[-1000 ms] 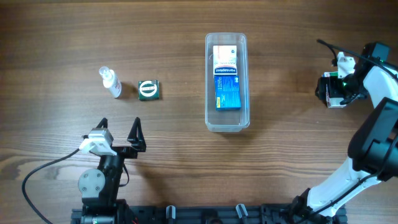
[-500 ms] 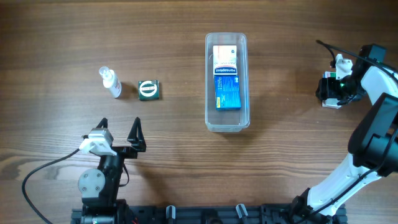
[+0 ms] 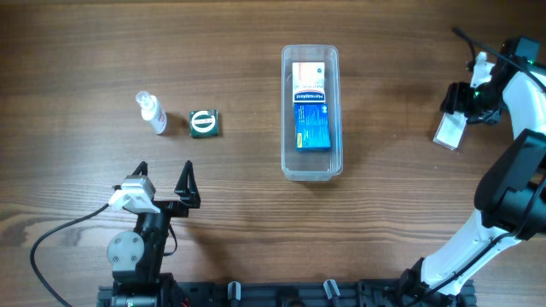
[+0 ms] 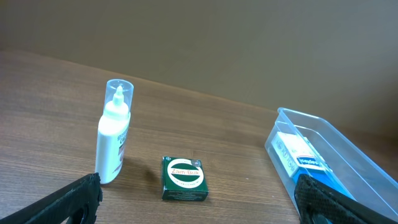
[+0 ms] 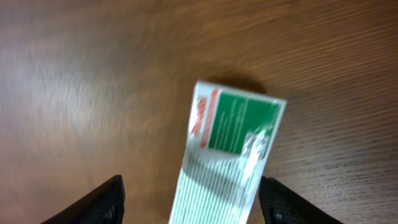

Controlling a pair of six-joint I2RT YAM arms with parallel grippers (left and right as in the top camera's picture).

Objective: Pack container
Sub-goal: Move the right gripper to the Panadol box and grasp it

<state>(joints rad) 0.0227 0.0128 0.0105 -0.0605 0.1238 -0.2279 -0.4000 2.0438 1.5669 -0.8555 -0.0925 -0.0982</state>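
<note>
The container [image 3: 288, 111] is a long clear tub at the table's middle, holding a blue and white box [image 3: 312, 107]. It also shows at the right of the left wrist view [image 4: 357, 158]. A small spray bottle [image 3: 152, 112] and a green Zam-Buk box [image 3: 204, 124] stand left of it; the left wrist view shows the bottle [image 4: 113, 140] and the green box [image 4: 184, 178]. My left gripper [image 3: 162, 183] is open and empty, nearer than both. My right gripper [image 3: 461, 107] is open at the far right. A white and green box [image 3: 450, 131] lies on the table just by it, between its spread fingers [image 5: 196, 202] without touching them.
The right arm's links [image 3: 512, 196] run down the table's right side. The left arm's base [image 3: 132, 251] and its cable [image 3: 60, 234] sit at the near left. Bare wood lies between the container and the white and green box.
My right gripper has moved toward the far right, still over one end of the white and green box, which now shows more. The left arm and other items have not moved.
</note>
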